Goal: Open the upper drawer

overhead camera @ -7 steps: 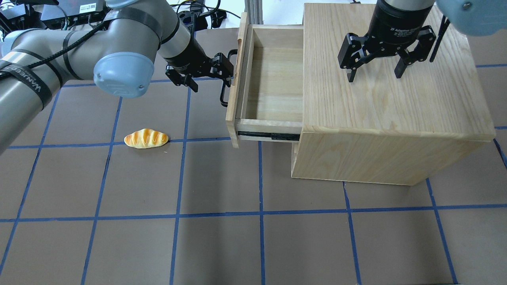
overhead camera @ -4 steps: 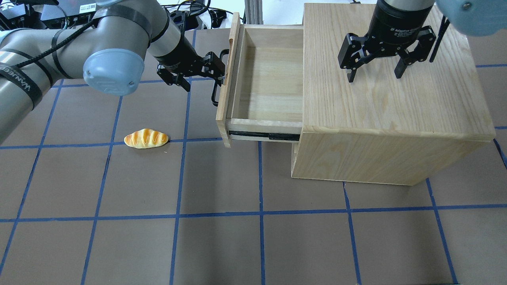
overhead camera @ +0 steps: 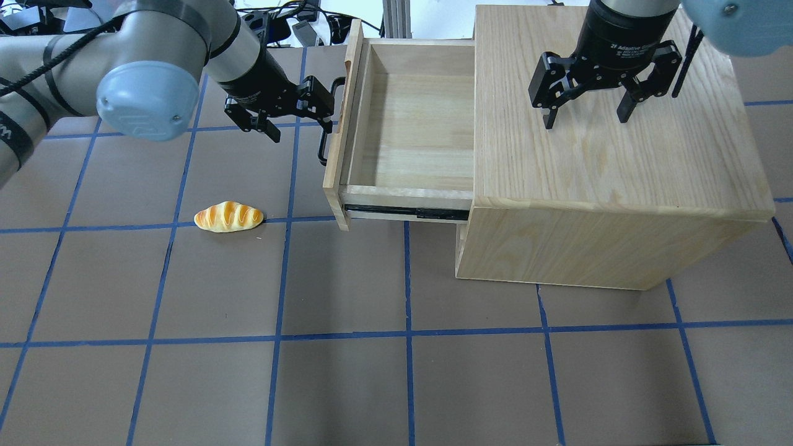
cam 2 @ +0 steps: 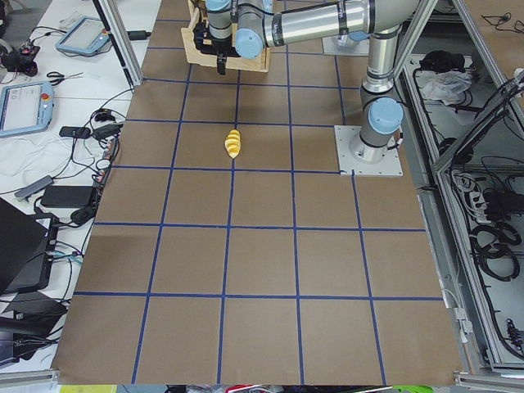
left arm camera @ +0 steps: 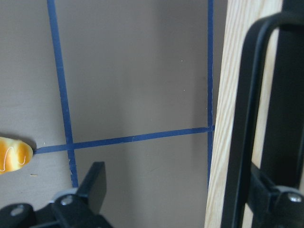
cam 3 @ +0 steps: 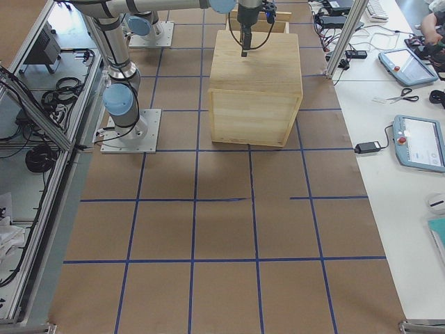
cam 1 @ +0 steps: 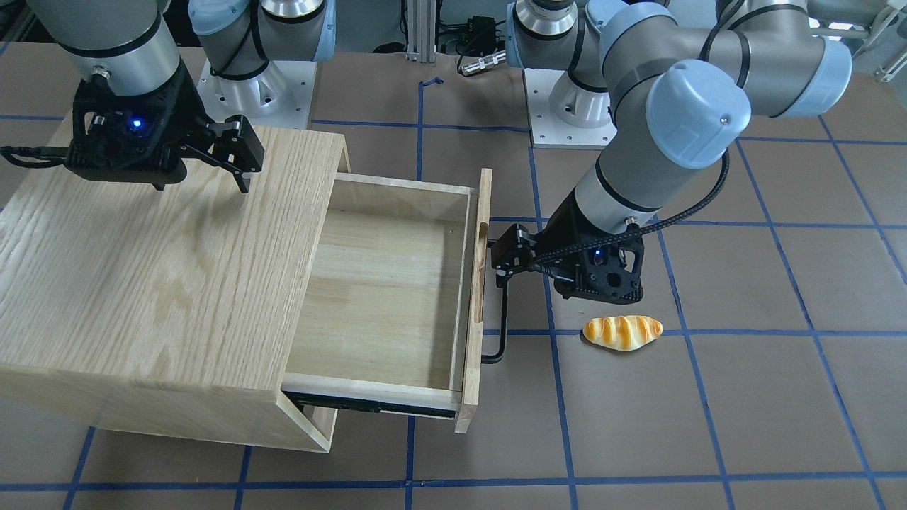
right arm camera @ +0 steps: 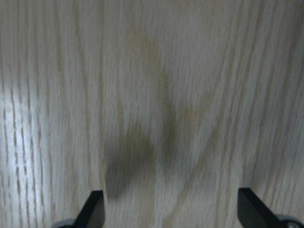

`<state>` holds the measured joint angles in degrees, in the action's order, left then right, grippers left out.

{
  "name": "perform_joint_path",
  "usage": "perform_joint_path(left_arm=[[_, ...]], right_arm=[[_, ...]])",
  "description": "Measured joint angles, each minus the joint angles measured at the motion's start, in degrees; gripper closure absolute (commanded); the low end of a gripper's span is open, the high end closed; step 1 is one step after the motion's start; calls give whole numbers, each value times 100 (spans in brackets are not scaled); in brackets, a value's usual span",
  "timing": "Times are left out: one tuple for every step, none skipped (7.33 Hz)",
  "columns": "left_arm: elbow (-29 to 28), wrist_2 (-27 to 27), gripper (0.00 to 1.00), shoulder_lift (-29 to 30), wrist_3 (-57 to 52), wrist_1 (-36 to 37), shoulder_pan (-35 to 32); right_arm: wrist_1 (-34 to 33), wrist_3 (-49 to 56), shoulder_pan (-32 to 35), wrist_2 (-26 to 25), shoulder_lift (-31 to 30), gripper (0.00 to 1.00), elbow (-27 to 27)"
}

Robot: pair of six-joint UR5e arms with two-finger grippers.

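- Jutting far out of the cabinet (overhead camera: 607, 161), the upper drawer (overhead camera: 412, 136) stands open, its bare wooden floor showing and nothing inside it.
- A black slide rail (overhead camera: 403, 212) shows along the drawer's near side, between the front panel (overhead camera: 337, 124) and the cabinet's edge.
- The drawer's black bar handle (cam 1: 504, 319) faces away from the cabinet, and the left claw (overhead camera: 297, 121) sits right at it, on the side toward the robot's base.
- The left claw is spread wide. In the wrist view one finger (left arm camera: 268, 194) is tucked behind the bar, between handle and front panel and close against the bar, while the other finger (left arm camera: 92, 187) hangs well out over the brown counter (overhead camera: 186, 371).
- Nothing is pinched between the two fingers; the bar is only hooked by the inner one.
- The right claw (overhead camera: 582, 114) hovers over the cabinet's top, well apart from the drawer, its fingers spread and holding nothing.
- A bread roll (overhead camera: 228, 217) lies on the counter near the left claw, apart from the drawer front.
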<state>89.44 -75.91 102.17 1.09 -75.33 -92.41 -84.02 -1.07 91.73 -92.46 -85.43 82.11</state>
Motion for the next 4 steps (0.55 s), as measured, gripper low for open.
perform_joint_path(left_arm=[[-136,-111,0,-241,-5,-445,9],[-256,-404,0,-499,-43,-876,35],[-320,-737,0,-735,-128,-1193,115],[-348,-1005,0,-966,-230,-1452,267]], right_arm=[[0,-1,-1,0,0,0,-1],[0,-4,-2,0,0,0,-2],[0,-5,0,0,0,0,-2],[0,-3,0,0,0,0,-2]])
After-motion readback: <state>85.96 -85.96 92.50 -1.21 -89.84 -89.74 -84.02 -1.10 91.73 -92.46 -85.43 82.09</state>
